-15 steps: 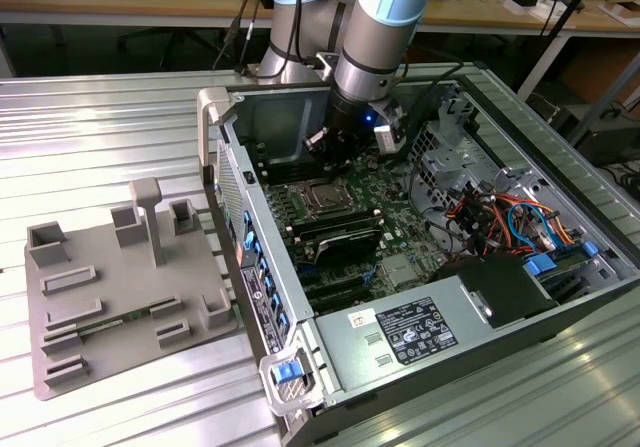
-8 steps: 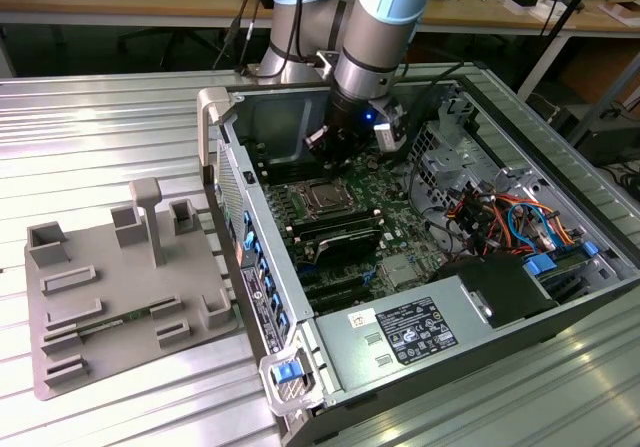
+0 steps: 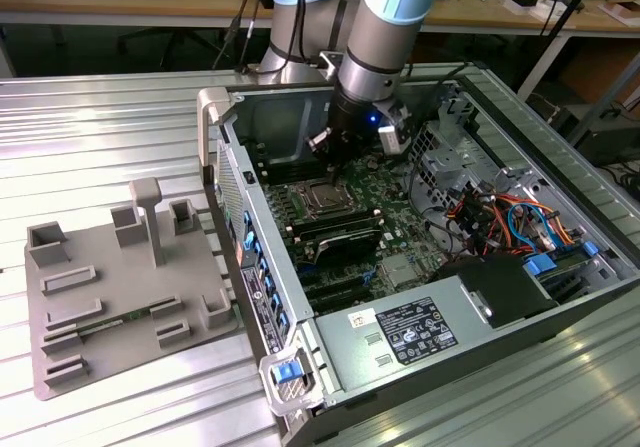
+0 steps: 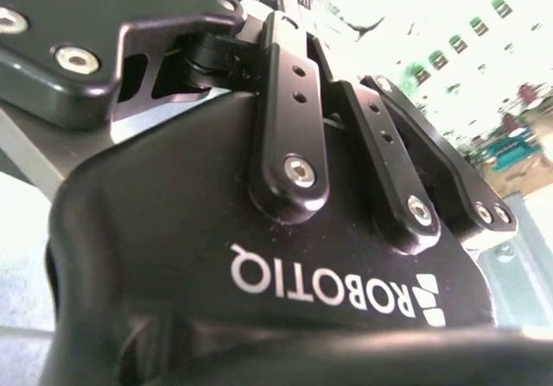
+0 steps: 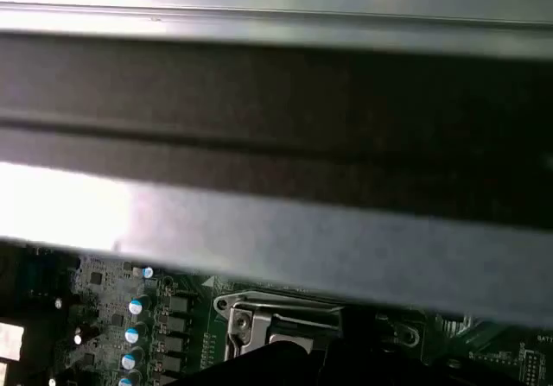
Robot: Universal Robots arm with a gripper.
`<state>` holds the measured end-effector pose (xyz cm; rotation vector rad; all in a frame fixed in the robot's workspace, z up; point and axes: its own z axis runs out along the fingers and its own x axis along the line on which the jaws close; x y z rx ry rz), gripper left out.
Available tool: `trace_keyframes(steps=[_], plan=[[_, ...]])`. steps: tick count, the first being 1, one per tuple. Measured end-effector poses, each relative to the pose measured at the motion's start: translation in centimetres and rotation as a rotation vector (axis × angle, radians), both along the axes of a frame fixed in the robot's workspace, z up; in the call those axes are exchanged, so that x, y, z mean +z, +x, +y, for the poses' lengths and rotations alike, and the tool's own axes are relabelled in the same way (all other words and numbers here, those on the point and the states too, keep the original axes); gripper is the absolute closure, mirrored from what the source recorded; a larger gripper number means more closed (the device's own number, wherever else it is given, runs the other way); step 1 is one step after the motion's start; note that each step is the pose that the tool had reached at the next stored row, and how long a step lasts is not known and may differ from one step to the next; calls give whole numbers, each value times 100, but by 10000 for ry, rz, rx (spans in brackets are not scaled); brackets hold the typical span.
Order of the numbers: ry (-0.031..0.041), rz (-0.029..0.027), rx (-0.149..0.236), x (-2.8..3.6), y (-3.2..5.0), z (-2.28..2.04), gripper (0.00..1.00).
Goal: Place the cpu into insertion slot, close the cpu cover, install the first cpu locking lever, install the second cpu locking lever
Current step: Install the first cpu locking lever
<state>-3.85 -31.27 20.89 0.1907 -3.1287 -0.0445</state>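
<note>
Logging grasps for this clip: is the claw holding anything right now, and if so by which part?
Cannot be told. In the exterior view the claw sits low over the insertion slot inside the computer case, but what lies between its tips is hidden.

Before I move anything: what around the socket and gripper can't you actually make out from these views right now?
- Gripper fingertips: exterior view, hidden behind its own body above the insertion slot.
- Cpu cover: first wrist view, lower part hidden by a dark shape; fully down or not, unclear.
- Cpu: exterior view, too small to confirm it is seated.
- Locking levers: too small to tell their state.
</note>
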Motion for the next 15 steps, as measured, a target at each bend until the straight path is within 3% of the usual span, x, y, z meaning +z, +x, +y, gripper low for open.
trace_keyframes(steps=[2, 4, 7, 8, 11, 15], plan=[[-1, 1, 0, 1, 0, -96, 89], [0, 2, 0, 0, 1, -244, 89], [0, 2, 0, 3, 1, -331, 89], [-1, 3, 1, 12, 2, -342, 89], [-2, 2, -1, 117, 1, -351, 89], [-2, 2, -1, 312, 1, -353, 89]])
